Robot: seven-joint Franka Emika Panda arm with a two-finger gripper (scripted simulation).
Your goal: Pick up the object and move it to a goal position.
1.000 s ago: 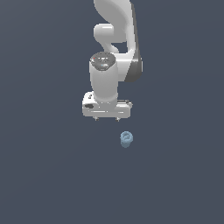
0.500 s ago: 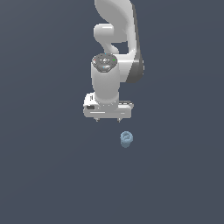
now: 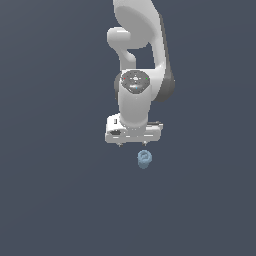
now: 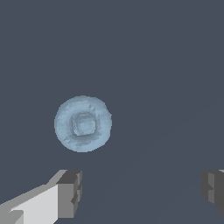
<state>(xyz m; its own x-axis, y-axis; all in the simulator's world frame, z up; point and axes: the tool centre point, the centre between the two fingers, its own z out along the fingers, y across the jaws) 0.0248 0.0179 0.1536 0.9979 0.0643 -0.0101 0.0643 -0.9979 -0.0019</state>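
The object [image 3: 144, 159] is a small light-blue knob with a ring-shaped top, resting on the dark floor. The wrist view looks straight down on the object [image 4: 82, 124], showing its round rim and square hollow. My white gripper [image 3: 132, 144] hangs just above and slightly to the exterior view's left of it. It is open, with nothing between its fingers. One grey fingertip [image 4: 70, 193] shows close to the knob, the other [image 4: 213, 187] stands far apart at the frame's edge. The knob lies outside the gap between them.
The white arm [image 3: 137, 55] rises behind the gripper in the exterior view. A plain dark grey-blue floor [image 3: 60, 200] spreads all around, with no other objects in view.
The gripper has come down and shifted toward the exterior view's right, closer to the knob. The knob has stayed where it was.
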